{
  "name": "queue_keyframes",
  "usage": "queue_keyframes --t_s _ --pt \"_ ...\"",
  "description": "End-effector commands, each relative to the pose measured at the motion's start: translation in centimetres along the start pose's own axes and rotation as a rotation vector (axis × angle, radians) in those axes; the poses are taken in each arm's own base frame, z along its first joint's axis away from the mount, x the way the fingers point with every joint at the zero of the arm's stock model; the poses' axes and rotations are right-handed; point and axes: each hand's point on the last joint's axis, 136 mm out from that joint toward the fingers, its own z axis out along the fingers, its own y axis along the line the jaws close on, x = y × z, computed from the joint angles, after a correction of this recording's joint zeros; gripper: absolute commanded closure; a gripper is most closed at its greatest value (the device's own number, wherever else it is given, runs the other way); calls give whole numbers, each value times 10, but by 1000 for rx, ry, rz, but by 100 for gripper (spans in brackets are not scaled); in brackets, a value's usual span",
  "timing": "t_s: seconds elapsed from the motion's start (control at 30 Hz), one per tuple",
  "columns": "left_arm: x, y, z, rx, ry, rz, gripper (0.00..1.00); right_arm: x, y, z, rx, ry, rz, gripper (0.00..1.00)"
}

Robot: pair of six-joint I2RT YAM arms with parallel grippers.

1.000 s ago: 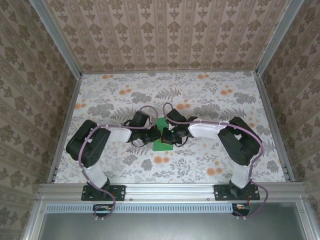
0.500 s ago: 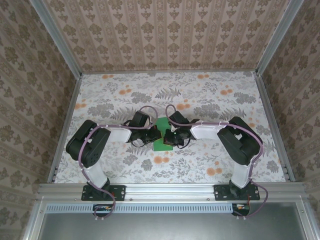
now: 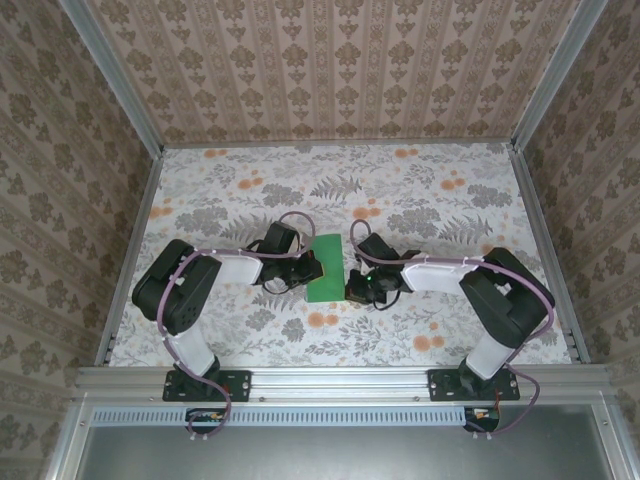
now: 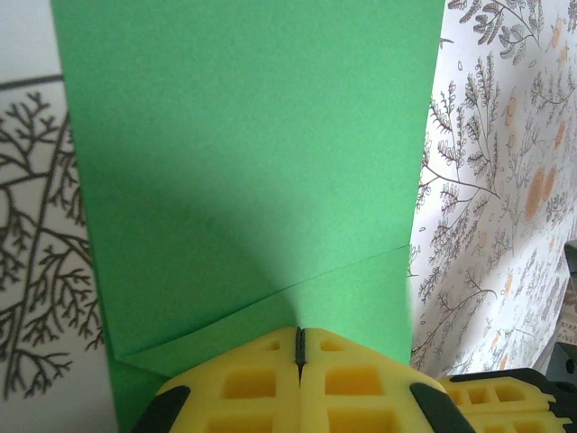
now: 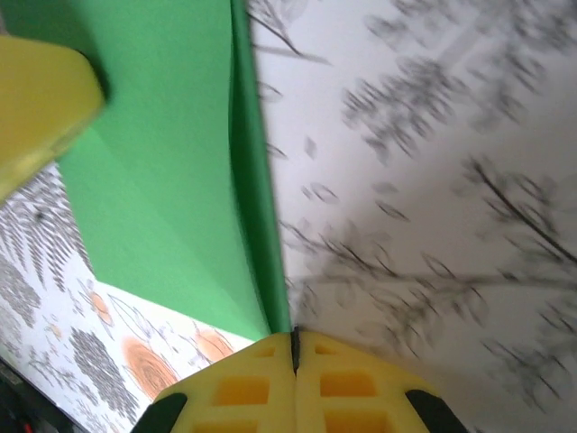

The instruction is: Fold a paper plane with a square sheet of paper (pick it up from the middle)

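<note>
The green paper (image 3: 326, 266) is lying on the flowery table (image 3: 250, 190), right between the two arms. It's looking like a tall rectangle, with a slanted crease running across it near the left arm's end. The left gripper (image 3: 308, 272) is sitting at the paper's left edge. Its yellow fingers (image 4: 261, 388) are squeezed tight together, with the tips over the green. The right gripper (image 3: 356, 290) is sitting at the near right corner, also squeezed together. The paper's edge is running right up to its tips, and honestly I can't tell if it's nipping the sheet or just touching it.
</note>
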Motion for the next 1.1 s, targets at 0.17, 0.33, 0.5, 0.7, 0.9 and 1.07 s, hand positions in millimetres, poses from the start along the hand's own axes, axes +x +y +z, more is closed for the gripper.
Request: queue_keyframes --t_s 0.17,0.33,0.5,0.7,0.9,1.07 --pt "44 87 3 -293 106 -131 100 -13 37 -21 -103 -31 -87 100" --pt "44 86 4 -288 108 -130 100 -30 54 -5 -137 -23 -83 100" --pt "41 79 4 -262 105 -114 100 -30 46 16 -93 30 -62 100" --pt "30 58 5 -187 85 -50 100 -16 18 30 -13 81 -40 100" --pt "17 22 -2 -88 47 34 100 -6 -4 34 52 104 -30 100" --pt "19 -5 -7 -68 16 77 98 -6 -6 35 63 105 -25 100"
